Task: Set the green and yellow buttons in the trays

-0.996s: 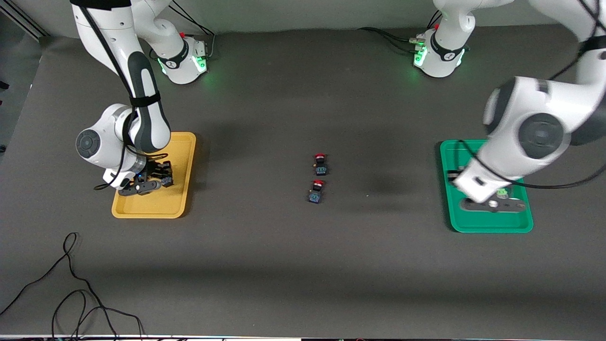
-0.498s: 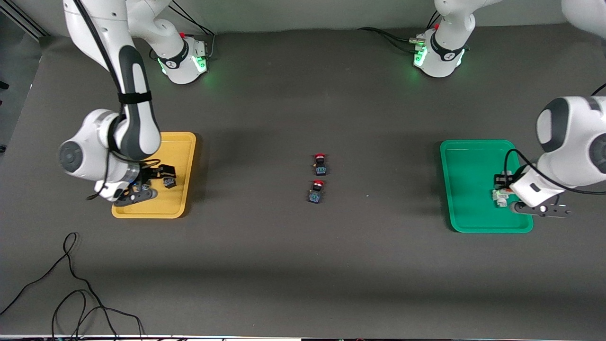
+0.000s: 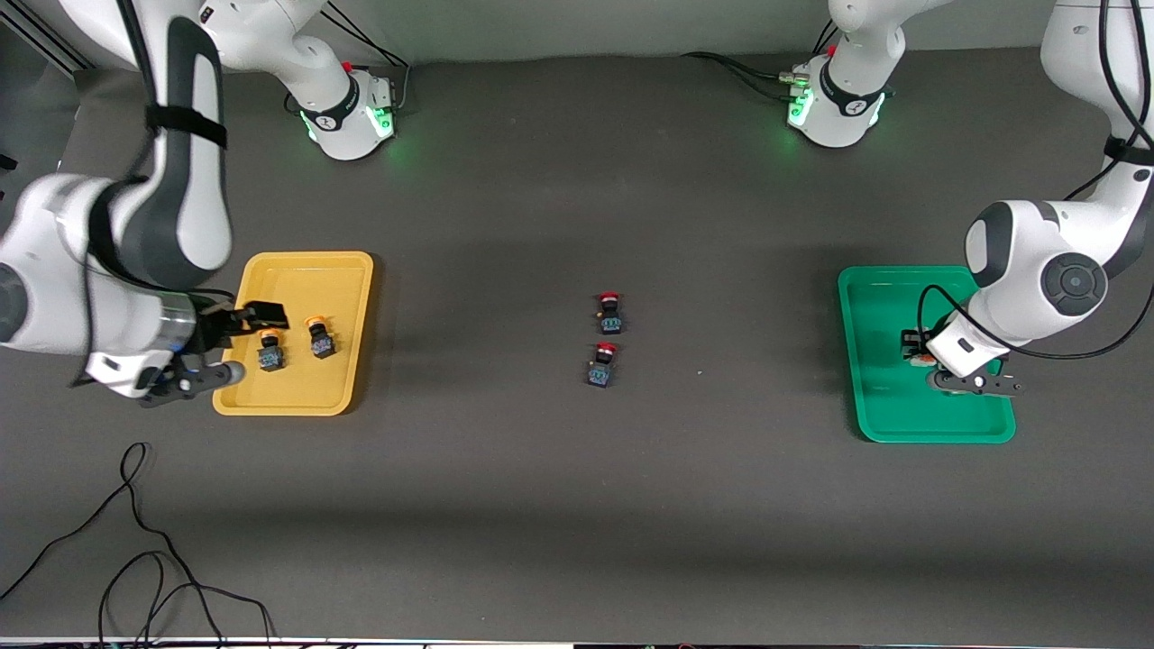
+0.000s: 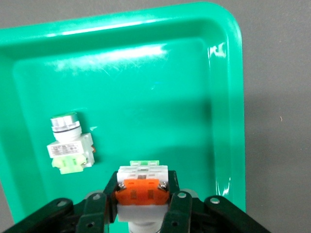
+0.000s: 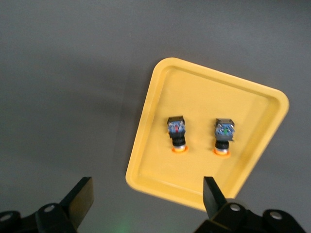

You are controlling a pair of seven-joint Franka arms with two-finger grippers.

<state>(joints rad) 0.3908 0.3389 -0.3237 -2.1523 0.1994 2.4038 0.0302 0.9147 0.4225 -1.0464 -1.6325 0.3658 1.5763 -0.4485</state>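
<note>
Desk (image 3: 541,505): dark grey matte cloth.
Yellow tray (image 3: 347,270): glossy, round-cornered; two orange-capped buttons (image 3: 270,351).
Green tray (image 3: 879,315): one grey-white button (image 4: 69,144).
Left tool (image 4: 141,206): pinching a white button (image 4: 142,184).
Right tool (image 5: 148,201): spread.

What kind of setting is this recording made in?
Most likely a robotics lab bench set up for sorting. Two arms are bolted to a table under a dark grey mat, loose cables trail over it, and a yellow tray and a green tray hold small push buttons.
</note>
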